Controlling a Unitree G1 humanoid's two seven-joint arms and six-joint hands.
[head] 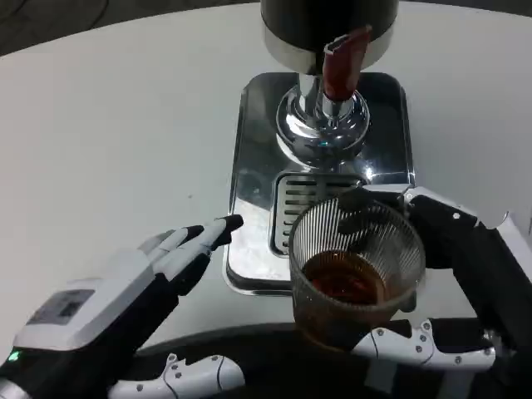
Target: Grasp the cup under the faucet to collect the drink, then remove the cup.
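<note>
We see a white table [100, 125] that carries the dispenser. At its far edge stands the drink dispenser [328, 33], a dark drum on a shiny column, with a red tap lever [345, 62] pointing toward us. Under it lies a polished steel tray [258, 166] with a slotted grate [299, 199] set into it.

Our right hand [453, 283] comes in from the near right corner of the table and grips the cup [357, 266], with dark fingers wrapped around its far and right side and a white finger under its near edge. The cup is a clear ribbed glass, standing upright, its long axis vertical, its mouth open to the camera. It is held in the air above the near edge of the tray, over the near end of the grate. We judge that it is nearer to us than the tap, not straight below it. Inside is a brown drink [345, 283] that fills roughly the lower third.

Our left hand [158, 278] is held above the table near the left edge of the tray, fingers stretched out toward the tray and holding nothing. Its fingertips [229, 224] are higher than the tray rim, apart from the cup.

The cup lies directly in the right hand, so that hand is the one to carry it. We judge the drink collected, and what remains is to draw the cup toward the near edge, kept upright so nothing spills.
</note>
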